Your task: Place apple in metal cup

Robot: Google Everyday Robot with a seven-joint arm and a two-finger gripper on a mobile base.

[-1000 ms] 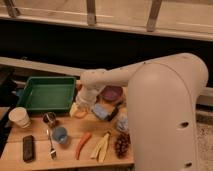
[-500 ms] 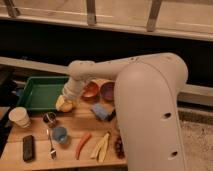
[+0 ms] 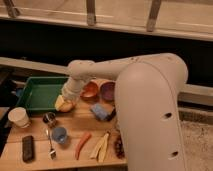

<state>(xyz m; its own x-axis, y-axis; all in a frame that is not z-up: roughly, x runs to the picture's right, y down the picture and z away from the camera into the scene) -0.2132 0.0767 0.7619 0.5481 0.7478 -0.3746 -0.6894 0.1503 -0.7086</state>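
The apple [image 3: 65, 104] is a yellow-orange round fruit at the tip of my gripper [image 3: 66, 100], which is shut on it. It hangs well above the wooden table, by the front right corner of the green tray [image 3: 35, 92]. The metal cup [image 3: 49, 118] is a small shiny cylinder standing upright on the table, a short way below and to the left of the apple. My white arm reaches in from the right and bends down at the wrist [image 3: 79, 72].
A white paper cup [image 3: 19, 117] stands left of the metal cup and a blue cup [image 3: 60, 134] in front of it. An orange bowl [image 3: 90, 90], a purple bowl [image 3: 107, 91] and a blue object [image 3: 100, 111] sit to the right. A pepper [image 3: 82, 145], a black device [image 3: 28, 148] and a utensil [image 3: 51, 146] lie near the front edge.
My arm has swung left with the apple, from beside the bowls to the tray's front right corner. In the last half second it has barely moved.
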